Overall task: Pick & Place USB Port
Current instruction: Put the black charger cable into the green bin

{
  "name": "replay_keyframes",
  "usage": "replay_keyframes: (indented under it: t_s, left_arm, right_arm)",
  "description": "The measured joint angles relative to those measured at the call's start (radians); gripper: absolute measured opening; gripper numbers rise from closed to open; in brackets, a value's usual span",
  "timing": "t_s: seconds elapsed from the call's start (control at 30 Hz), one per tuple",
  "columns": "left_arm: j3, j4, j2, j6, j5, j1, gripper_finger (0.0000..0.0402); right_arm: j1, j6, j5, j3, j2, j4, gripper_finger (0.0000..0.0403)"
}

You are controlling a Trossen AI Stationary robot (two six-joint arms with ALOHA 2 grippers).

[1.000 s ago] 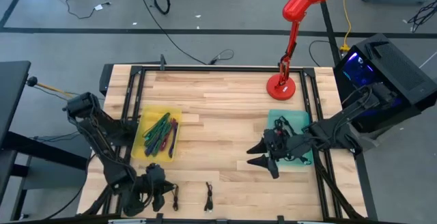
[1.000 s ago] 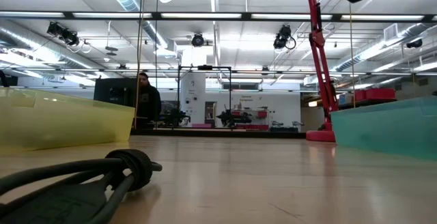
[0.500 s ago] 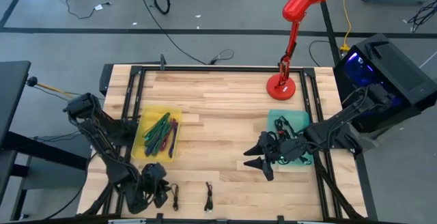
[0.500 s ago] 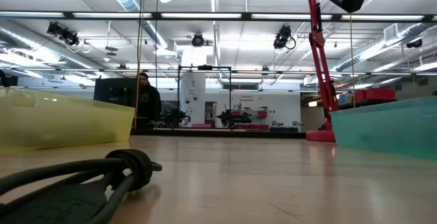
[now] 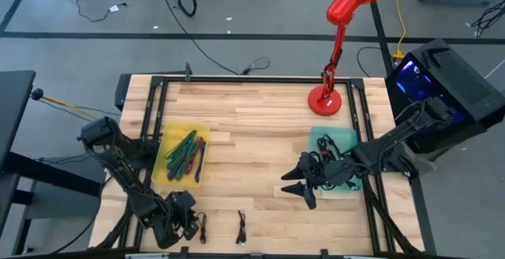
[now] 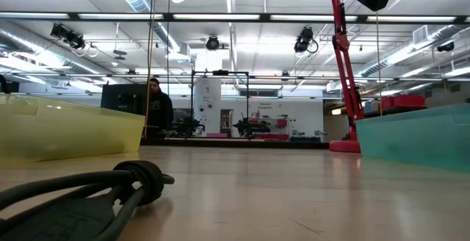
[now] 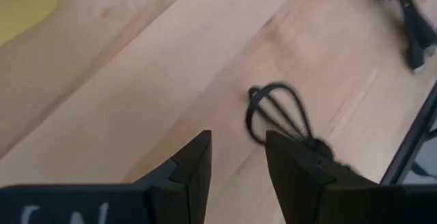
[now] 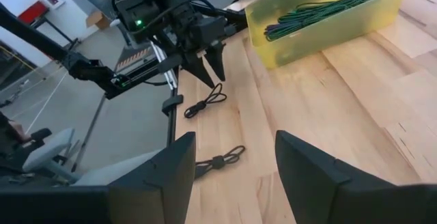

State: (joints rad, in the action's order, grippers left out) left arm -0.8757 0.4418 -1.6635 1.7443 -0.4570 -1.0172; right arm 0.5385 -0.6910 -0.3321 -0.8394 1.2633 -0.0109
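Step in hand: approach for pickup. Left tool [image 5: 188, 226], fingers parted and empty, hovers at the table's front-left corner, over a looped USB cable [image 7: 276, 115]. Right tool [image 5: 298, 187], open, waits beside the teal tray [image 5: 333, 139]. Next, judged: descend, straddle the loop, close.

A yellow tray [image 5: 175, 136] holds green cables [image 5: 183, 150]; a teal tray [image 5: 319, 137] sits right. The lamp [image 5: 339, 22] is red, the table [image 5: 252, 125] pale wood, the loose cables [image 5: 241, 228] black.
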Motion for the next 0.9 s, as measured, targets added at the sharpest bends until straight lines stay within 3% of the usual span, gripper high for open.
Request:
replay_keyframes:
  t_s: [0.33,0.5,0.63,0.77,0.9]
  left_arm:
    - [0.0,-0.039,-0.023,-0.005,-0.051,0.004,0.0141]
    - [0.0,-0.044,-0.034,-0.035,-0.045,0.022,0.0091]
    - [-0.023,-0.053,-0.034,-0.153,-0.086,0.04,0.0015]
    - [-0.104,-0.009,-0.033,-0.3,-0.127,0.074,0.0008]
    - [-0.276,0.136,-0.031,-0.487,-0.241,0.105,0.0007]
  right_arm:
    - [0.0,0.001,0.0,0.0,0.0,0.0,0.0201]
    - [0.0,0.004,0.0,0.0,0.0,0.0,0.0201]
    - [0.0,0.017,-0.005,0.0,0.0,-0.001,0.0201]
    - [0.0,0.022,-0.039,0.0,0.0,0.0,0.0201]
    - [0.0,0.028,-0.053,0.0,0.0,-0.002,0.0201]
